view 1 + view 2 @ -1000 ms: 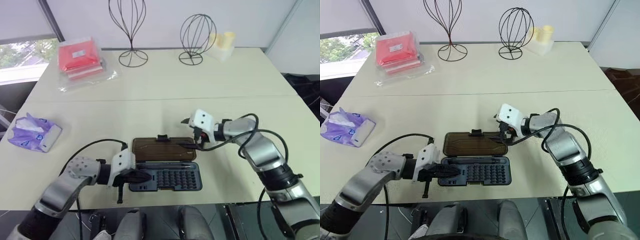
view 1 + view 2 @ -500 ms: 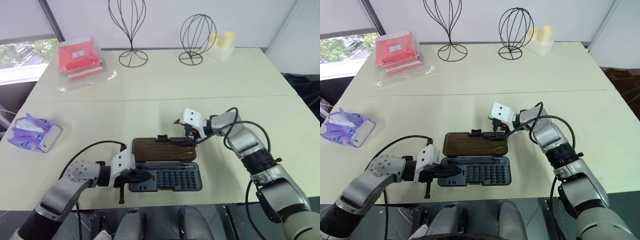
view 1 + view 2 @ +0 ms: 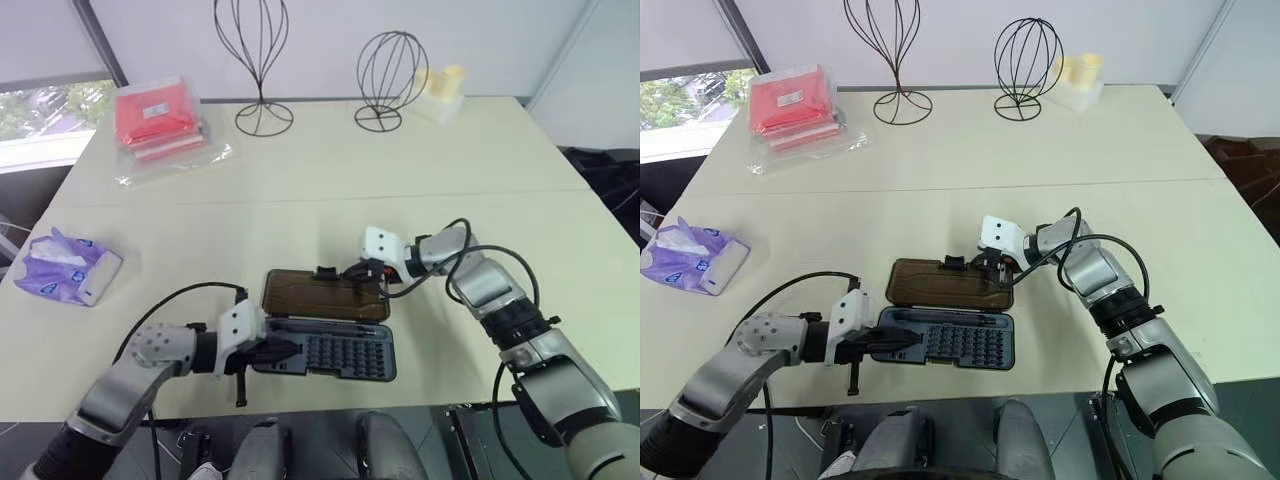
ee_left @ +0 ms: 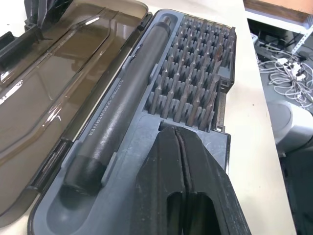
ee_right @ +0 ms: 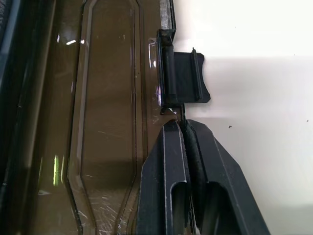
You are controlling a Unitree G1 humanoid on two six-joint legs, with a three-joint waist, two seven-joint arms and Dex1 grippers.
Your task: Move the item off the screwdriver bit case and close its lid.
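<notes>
The screwdriver bit case (image 3: 945,340) lies open on the table (image 3: 940,210). Its dark grey tray holds rows of small bits and a long round driver (image 4: 122,105). The translucent brown lid (image 3: 945,284) lies flat behind. The right pincer (image 5: 183,128) is clamped on the lid edge beside the black latch tab (image 5: 183,78). The left pincer (image 4: 178,139) is together, resting on the tray. The crinkly purple tissue pack (image 3: 65,267) lies far left.

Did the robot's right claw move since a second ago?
Yes. The right gripper came down onto the lid's far edge beside the black latch tab, and its fingers have shut there.
</notes>
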